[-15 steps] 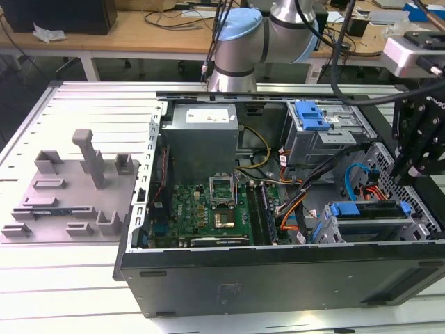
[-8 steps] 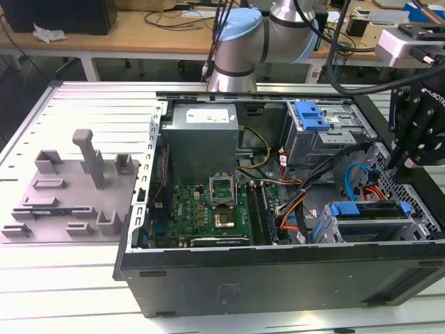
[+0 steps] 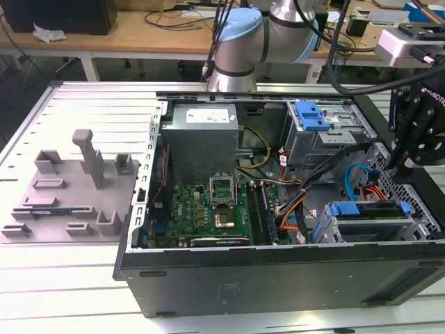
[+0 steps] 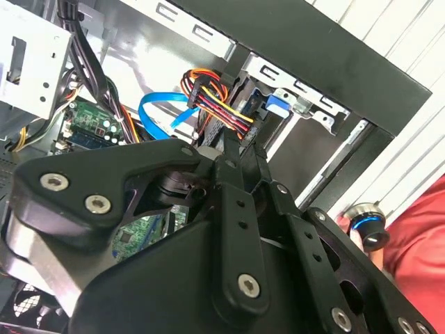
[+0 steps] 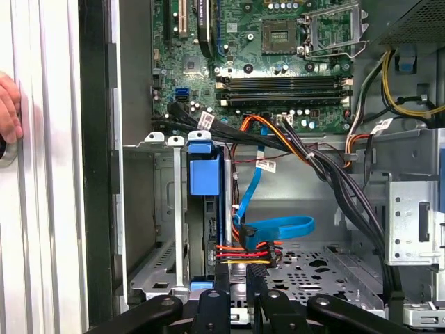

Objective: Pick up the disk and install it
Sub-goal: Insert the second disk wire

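Two black fingers of the gripper [image 5: 236, 300] are part open, holding nothing. It hovers over the drive cage [image 5: 163, 229] of the open computer case [image 3: 278, 271]. Directly below, the disk [image 5: 206, 209] stands edgewise in its bay, blue frame uppermost, seemingly installed. Beyond lie the blue data cable [image 5: 274, 228] and the motherboard [image 5: 257, 62].

Case [image 3: 278, 275]: matt black metal shell. Drive cage [image 5: 163, 229] inside case: bare grey sheet metal. Disk [image 5: 204, 174] in cage: glossy blue plastic frame. Gripper [image 4: 240, 163]: matt black.
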### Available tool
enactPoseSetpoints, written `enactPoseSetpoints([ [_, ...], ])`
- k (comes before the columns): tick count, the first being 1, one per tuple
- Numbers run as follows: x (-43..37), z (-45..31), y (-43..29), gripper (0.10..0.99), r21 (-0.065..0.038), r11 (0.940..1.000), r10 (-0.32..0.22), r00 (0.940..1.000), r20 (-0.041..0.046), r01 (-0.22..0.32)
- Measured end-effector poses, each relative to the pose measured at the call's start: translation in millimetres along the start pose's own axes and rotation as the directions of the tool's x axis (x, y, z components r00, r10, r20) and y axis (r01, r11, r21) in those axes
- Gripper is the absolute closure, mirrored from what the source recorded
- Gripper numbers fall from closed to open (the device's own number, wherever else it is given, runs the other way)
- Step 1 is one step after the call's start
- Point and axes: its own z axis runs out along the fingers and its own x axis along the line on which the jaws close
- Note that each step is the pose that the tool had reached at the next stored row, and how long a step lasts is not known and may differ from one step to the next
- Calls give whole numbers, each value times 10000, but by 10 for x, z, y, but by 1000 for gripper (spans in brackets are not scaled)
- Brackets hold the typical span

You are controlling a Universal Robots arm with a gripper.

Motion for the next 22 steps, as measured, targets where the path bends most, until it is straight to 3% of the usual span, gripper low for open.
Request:
enactPoseSetpoints([
  [3,0,0,0,843,1,10000,-7,10000,-2,7],
  [4,-1,1,0,843,0,10000,-7,10000,37,7],
  [9,-3,1,0,843,2,10000,-7,10000,23,7],
  [11,-58,-3,-2,843,2,10000,-19,9997,-226,19],
  [14,-176,-12,-2,843,9,10000,-59,9972,-748,60],
  [16,-268,-17,0,843,17,9999,-145,9944,-1051,148],
  [17,-309,-17,1,843,21,9998,-192,9933,-1136,195],
  [22,-310,-14,3,831,39,9990,-441,9918,-1203,449],
])
